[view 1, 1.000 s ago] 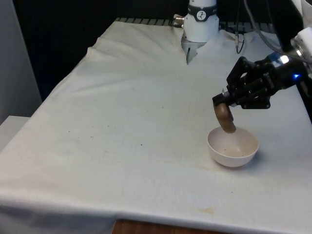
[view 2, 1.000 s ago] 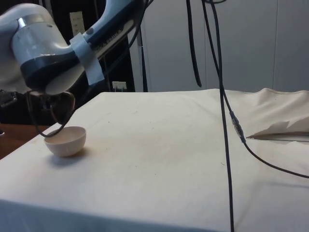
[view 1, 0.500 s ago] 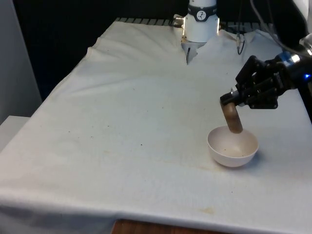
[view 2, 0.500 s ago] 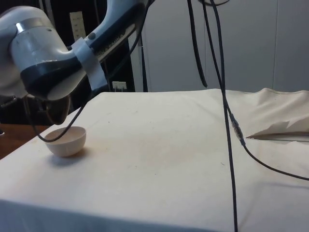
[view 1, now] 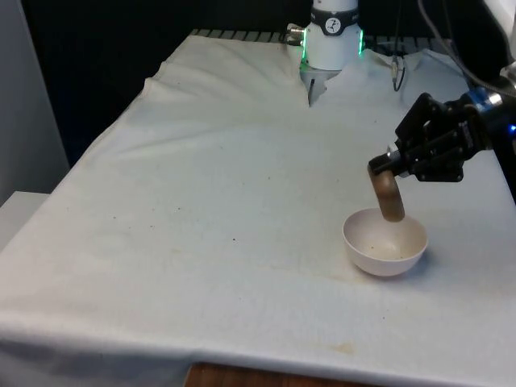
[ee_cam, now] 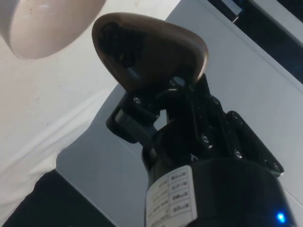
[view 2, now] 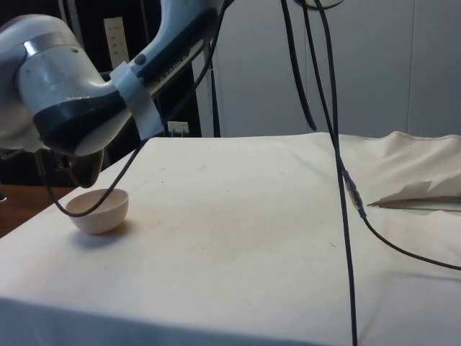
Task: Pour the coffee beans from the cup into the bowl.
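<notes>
A brown cup (view 1: 389, 197) hangs tipped over the far side of a white bowl (view 1: 384, 243) near the table's front edge on the front view's right. My gripper (view 1: 386, 166) is shut on the cup's upper end, with the mouth facing sideways, toward the arm. In the wrist view the cup (ee_cam: 150, 51) sits clamped between the fingers (ee_cam: 142, 124), dark beans showing inside its mouth, and the bowl (ee_cam: 45, 23) lies beyond it. In the side view the bowl (view 2: 99, 210) rests at the left with the cup (view 2: 86, 167) just above it under the arm. A few specks lie in the bowl.
White cloth covers the table (view 1: 234, 185). Black cables (view 2: 338, 166) hang down and trail across the cloth in the side view. The robot base (view 1: 331, 39) stands at the far end. The table's front edge runs close below the bowl.
The gripper has carried the cup toward the front view's right and turned it more upright over the bowl's far rim. The bowl has stayed in place.
</notes>
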Available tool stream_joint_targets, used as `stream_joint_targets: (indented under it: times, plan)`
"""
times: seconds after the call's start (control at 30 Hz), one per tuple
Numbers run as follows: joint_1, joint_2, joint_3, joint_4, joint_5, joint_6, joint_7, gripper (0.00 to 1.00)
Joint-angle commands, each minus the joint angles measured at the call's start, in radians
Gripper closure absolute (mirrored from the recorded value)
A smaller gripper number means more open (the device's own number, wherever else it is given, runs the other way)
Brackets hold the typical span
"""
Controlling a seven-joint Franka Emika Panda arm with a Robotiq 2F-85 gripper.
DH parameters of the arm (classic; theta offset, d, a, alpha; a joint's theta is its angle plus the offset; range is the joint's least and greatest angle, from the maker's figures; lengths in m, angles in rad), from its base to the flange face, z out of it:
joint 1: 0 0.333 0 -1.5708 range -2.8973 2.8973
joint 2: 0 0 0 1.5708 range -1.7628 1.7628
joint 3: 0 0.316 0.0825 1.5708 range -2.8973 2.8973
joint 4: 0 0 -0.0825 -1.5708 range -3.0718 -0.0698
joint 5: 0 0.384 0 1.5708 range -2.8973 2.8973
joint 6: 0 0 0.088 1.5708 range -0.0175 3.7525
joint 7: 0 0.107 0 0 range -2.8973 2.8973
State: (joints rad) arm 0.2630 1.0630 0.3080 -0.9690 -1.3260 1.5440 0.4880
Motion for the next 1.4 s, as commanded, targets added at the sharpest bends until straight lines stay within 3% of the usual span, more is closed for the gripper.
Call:
stream_joint_targets:
  times: [0.0, 0.6, 0.8, 0.83, 1.07, 1.37]
  plan:
    - [0.0, 0.0, 0.0, 0.0, -0.002, 0.001, -0.004, 0.99]
    - [-0.002, -0.001, 0.003, -0.023, -0.054, 0.0, 0.0, 0.99]
    - [-0.004, -0.029, 0.01, -0.08, -0.065, 0.007, 0.032, 0.99]
    - [-0.002, -0.019, 0.008, -0.065, -0.062, -0.004, 0.028, 0.99]
    - [-0.007, -0.064, 0.008, -0.151, -0.081, 0.003, 0.065, 0.99]
    - [-0.007, -0.064, 0.008, -0.175, -0.12, 0.002, 0.072, 0.99]
